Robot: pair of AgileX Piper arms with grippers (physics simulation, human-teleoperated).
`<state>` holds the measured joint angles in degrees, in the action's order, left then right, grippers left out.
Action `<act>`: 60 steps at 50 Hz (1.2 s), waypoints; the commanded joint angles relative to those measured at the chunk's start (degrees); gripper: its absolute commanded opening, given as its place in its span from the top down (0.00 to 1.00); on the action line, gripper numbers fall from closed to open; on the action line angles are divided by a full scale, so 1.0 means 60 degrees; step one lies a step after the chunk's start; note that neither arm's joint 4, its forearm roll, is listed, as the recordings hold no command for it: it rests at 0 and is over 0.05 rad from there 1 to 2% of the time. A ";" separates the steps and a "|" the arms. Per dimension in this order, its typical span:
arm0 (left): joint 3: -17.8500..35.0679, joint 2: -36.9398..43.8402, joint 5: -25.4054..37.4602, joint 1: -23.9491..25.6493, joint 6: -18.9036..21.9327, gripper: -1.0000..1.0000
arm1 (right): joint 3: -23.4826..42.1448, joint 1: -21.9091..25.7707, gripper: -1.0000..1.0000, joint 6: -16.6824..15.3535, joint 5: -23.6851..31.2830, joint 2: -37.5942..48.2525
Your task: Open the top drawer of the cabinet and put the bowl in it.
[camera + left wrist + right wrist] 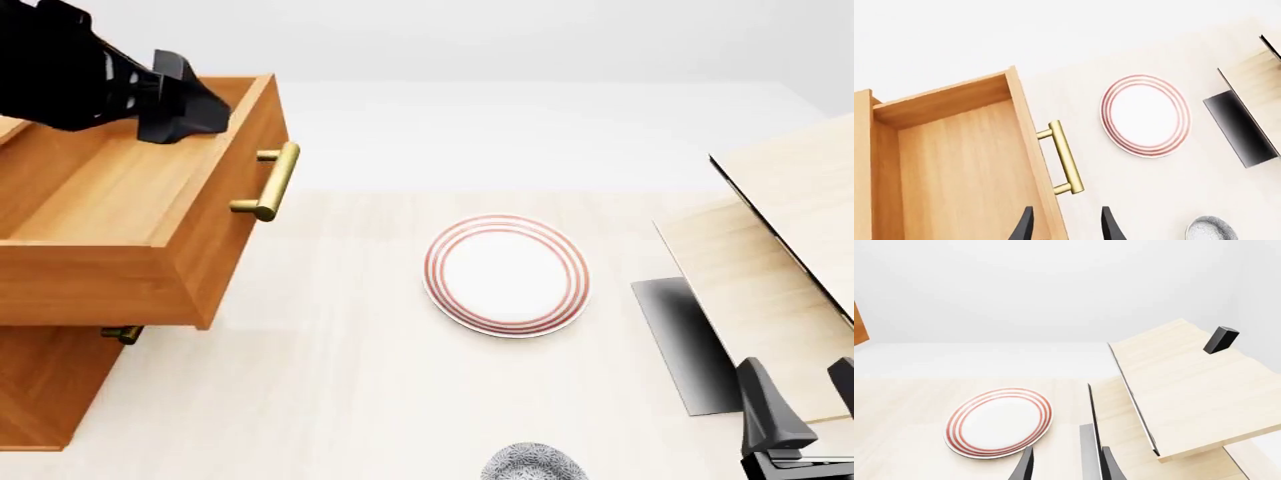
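Hovering over the pulled-out top drawer [120, 215], the left claw [1066, 227] is gaping empty (right claw [1066, 465] likewise); the bowl [534, 465] is sitting on the table [347, 390], well off toward the right claw.

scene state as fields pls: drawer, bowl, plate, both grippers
top drawer: pulled out of the cabinet, interior bare in left wrist view
bowl: on the table, near edge, not in the drawer
plate: flat on table, between drawer and pale panels
left gripper: open, holding nothing, above the drawer front by the handle
right gripper: open, holding nothing, away from the bowl
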<state>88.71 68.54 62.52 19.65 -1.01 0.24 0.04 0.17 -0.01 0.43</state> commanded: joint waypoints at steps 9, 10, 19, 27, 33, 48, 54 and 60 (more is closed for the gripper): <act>-0.0878 -0.1144 -0.0222 -0.0125 0.2202 0.00 | -0.0006 -0.0001 0.00 -0.0004 -0.0003 -0.0010; -0.0929 -0.1233 -0.0275 -0.0096 0.2374 0.00 | -0.0006 -0.0002 0.00 -0.0002 -0.0003 -0.0011; -0.1703 -0.1869 -0.0712 0.0042 0.3296 0.00 | -0.0006 -0.0001 0.00 -0.0004 -0.0003 -0.0008; -0.2530 -0.2403 -0.1066 0.0232 0.3928 0.00 | -0.0006 -0.0004 0.00 -0.0006 -0.0002 -0.0008; -0.2812 -0.2596 -0.1330 0.0636 0.4069 0.00 | -0.0006 -0.0003 0.00 -0.0007 -0.0002 -0.0007; -0.3051 -0.2403 -0.1858 0.2092 0.3555 0.00 | -0.0006 -0.0002 0.00 -0.0007 -0.0003 -0.0010; -0.3340 -0.2455 -0.2141 0.2490 0.3439 0.00 | -0.0006 -0.0001 0.00 -0.0010 -0.0003 -0.0009; -0.3754 -0.2501 -0.2415 0.2811 0.3199 0.00 | -0.0006 -0.0003 0.00 -0.0007 -0.0003 -0.0010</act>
<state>69.67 54.06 50.82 32.79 19.71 0.24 0.04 0.18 -0.01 0.43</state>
